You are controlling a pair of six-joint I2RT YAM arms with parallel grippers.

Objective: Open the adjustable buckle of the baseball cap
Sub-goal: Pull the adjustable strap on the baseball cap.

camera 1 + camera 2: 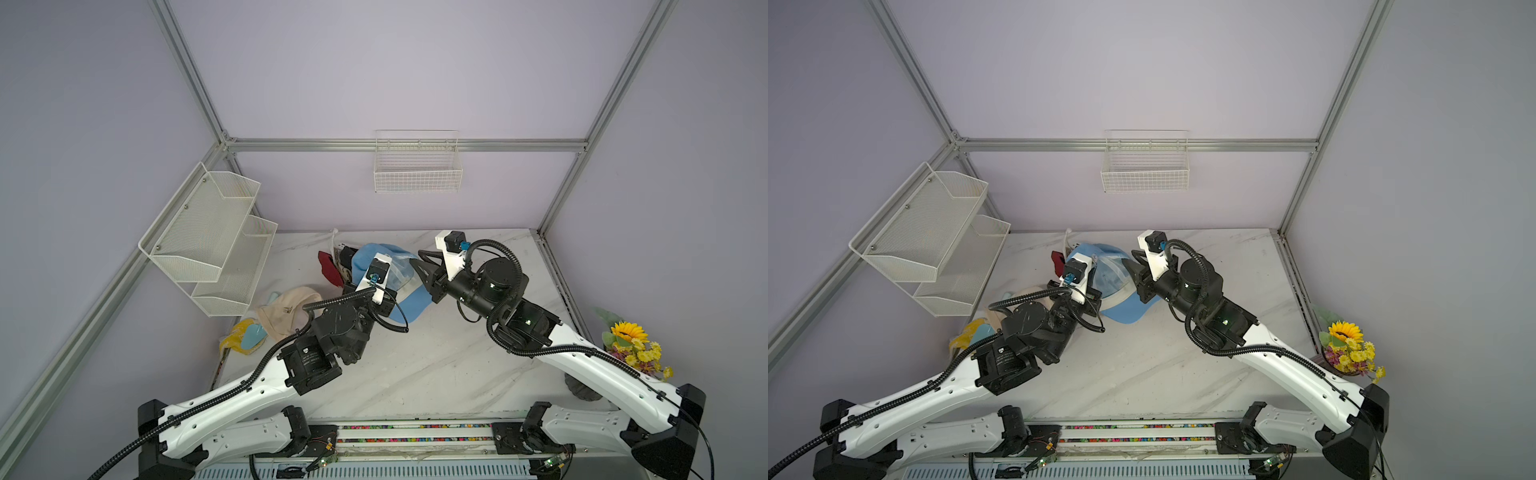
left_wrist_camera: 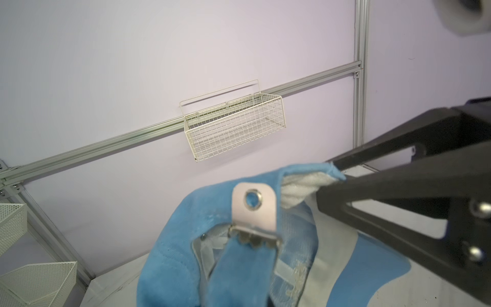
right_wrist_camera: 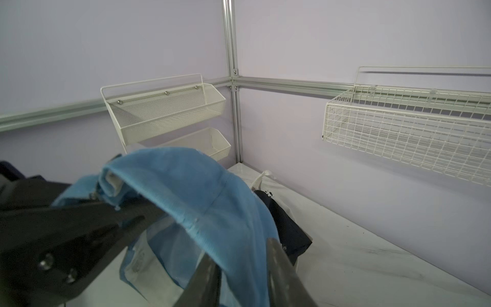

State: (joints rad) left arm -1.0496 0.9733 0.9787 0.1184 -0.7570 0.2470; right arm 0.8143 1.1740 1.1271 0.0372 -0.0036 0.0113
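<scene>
A light blue baseball cap (image 1: 409,305) (image 1: 1121,309) lies at the back of the marble table, raised between both arms. In the left wrist view its metal buckle (image 2: 255,210) has the flap standing up, and the toothed edge shows above the blue strap (image 2: 239,273). The strap runs down out of that view. In the right wrist view my left gripper (image 3: 106,202) is shut on the strap. My right gripper (image 3: 241,263) (image 1: 424,264) (image 1: 1136,259) has its fingers apart, and the cap's rim (image 3: 212,212) hangs loosely between them.
A beige cap (image 1: 286,311), a red cap (image 1: 330,268) and a dark item (image 1: 345,255) lie left of the blue cap. A yellow and teal pile (image 1: 245,336) sits nearer. A mesh shelf (image 1: 208,237) hangs left, a wire basket (image 1: 417,166) behind. Sunflowers (image 1: 631,345) stand at the right.
</scene>
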